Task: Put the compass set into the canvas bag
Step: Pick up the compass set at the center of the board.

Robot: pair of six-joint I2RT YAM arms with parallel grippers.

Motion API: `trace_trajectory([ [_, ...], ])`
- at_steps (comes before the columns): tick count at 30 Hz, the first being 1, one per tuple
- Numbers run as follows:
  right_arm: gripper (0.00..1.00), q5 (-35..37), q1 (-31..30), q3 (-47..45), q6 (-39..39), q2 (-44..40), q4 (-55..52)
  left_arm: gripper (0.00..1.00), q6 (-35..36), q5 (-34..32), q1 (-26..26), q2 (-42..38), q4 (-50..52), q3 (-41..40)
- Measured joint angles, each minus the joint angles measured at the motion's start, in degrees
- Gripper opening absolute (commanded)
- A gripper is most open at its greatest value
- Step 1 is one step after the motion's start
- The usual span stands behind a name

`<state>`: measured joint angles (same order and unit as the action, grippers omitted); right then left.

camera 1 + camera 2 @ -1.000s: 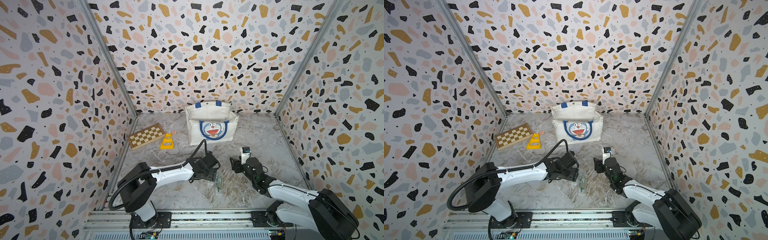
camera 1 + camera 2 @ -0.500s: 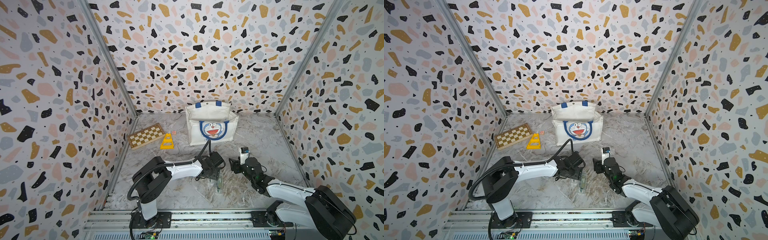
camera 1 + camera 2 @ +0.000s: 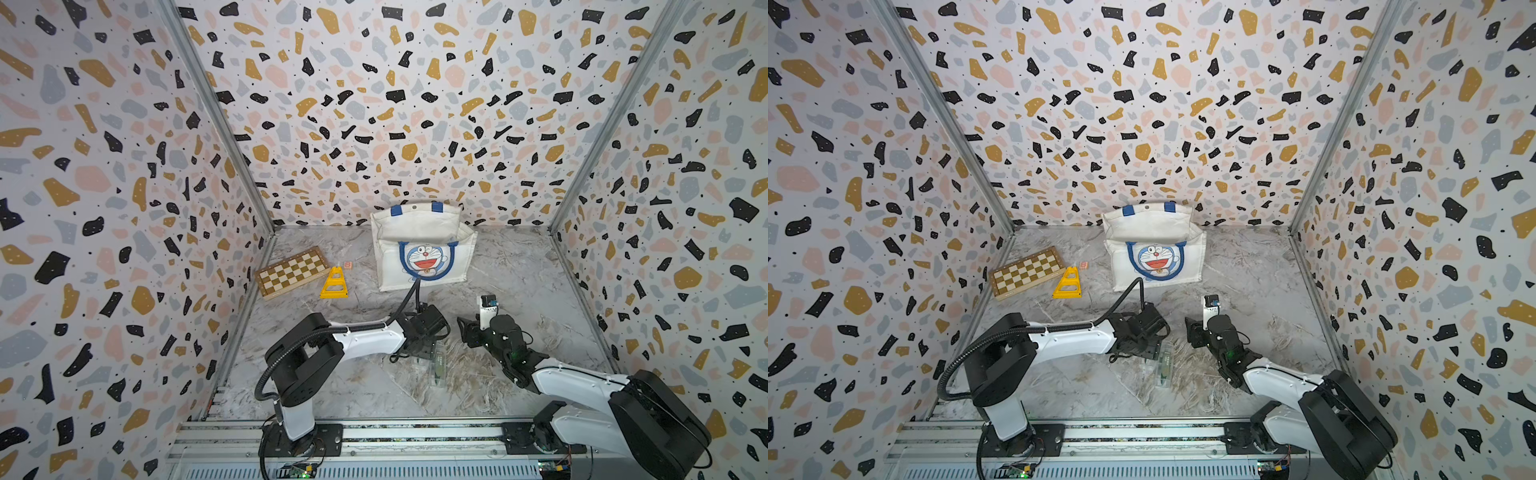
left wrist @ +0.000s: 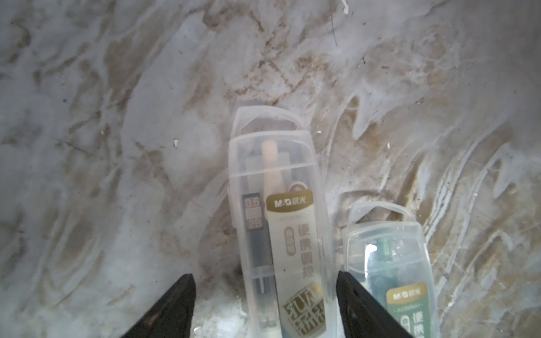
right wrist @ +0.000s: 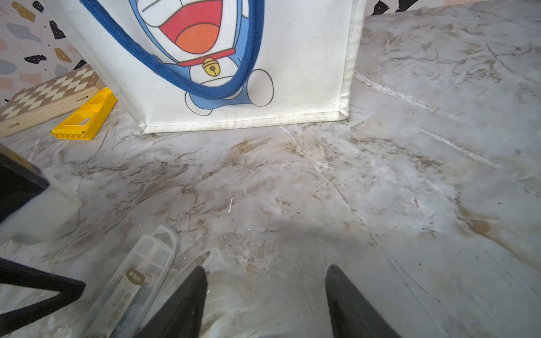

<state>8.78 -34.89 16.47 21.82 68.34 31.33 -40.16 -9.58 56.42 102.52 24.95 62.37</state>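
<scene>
- The compass set (image 4: 281,234) (image 5: 140,281), a long clear plastic case with a beige-and-gold label, a pale compass and a dark lead tube inside, lay flat on the grey-and-brown marbled surface (image 4: 117,117), towards the front and between my two arms.
- My left pincer (image 4: 265,273) pointed down over the near end of the case, its black fingers (image 4: 175,304) spread to either side. One finger stood clear of the case with bare surface showing between. The other sat right at the case's edge, and I could not tell whether it touched. The pincer had hold of nothing.
- A second clear plastic case (image 4: 392,263) (image 3: 438,366) (image 3: 1164,362), this one with a green label, lay just beside the first and parallel to it, outside that closer finger.
- My right pincer (image 5: 266,267) hung low over bare surface near the compass set, its fingers wide apart and empty.
- The canvas bag (image 3: 453,266) (image 3: 1187,262) (image 5: 307,58), a white boxy tote with blue handles and a blue-and-white cartoon cat face, stood upright at the back of the surface, close to the speckled back wall (image 3: 415,124). Its mouth was open, and it was well apart from the compass set. One blue handle hung down over the printed face.
- To the left of the bag lay a yellow plastic triangle (image 3: 333,284) (image 3: 1067,284) (image 5: 87,117). Beyond that, by the side wall, was a wooden chessboard (image 3: 291,272) (image 3: 1027,272) (image 5: 44,99).
- A small pinkish block (image 3: 348,264) (image 3: 1084,264) sat between the triangle and the bag, too small for me to make out.
</scene>
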Motion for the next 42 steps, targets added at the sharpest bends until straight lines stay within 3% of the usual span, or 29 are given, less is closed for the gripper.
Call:
trace_trajectory([
  [5,0.67,-0.20,0.00,0.11,0.00,0.02,0.02,0.75,0.00,0.04,0.00,0.04,0.66,0.00],
  [20,0.67,-0.37,0.00,0.57,0.00,0.74,-0.02,0.47,0.17,-0.76,0.26,1.62,0.04,-0.37],
  [30,0.69,-1.46,0.09,0.87,0.74,2.49,-1.36,0.34,3.50,-1.46,1.14,-4.22,-7.39,-8.41],
  [36,0.70,-7.21,3.19,2.45,3.34,-5.88,-10.62,0.30,8.92,-2.03,1.14,-9.92,-11.85,-12.94],
  [42,0.75,-13.07,4.90,12.96,3.85,-16.92,-27.45,0.27,17.46,-2.16,1.14,-20.65,-20.57,-19.30],
])
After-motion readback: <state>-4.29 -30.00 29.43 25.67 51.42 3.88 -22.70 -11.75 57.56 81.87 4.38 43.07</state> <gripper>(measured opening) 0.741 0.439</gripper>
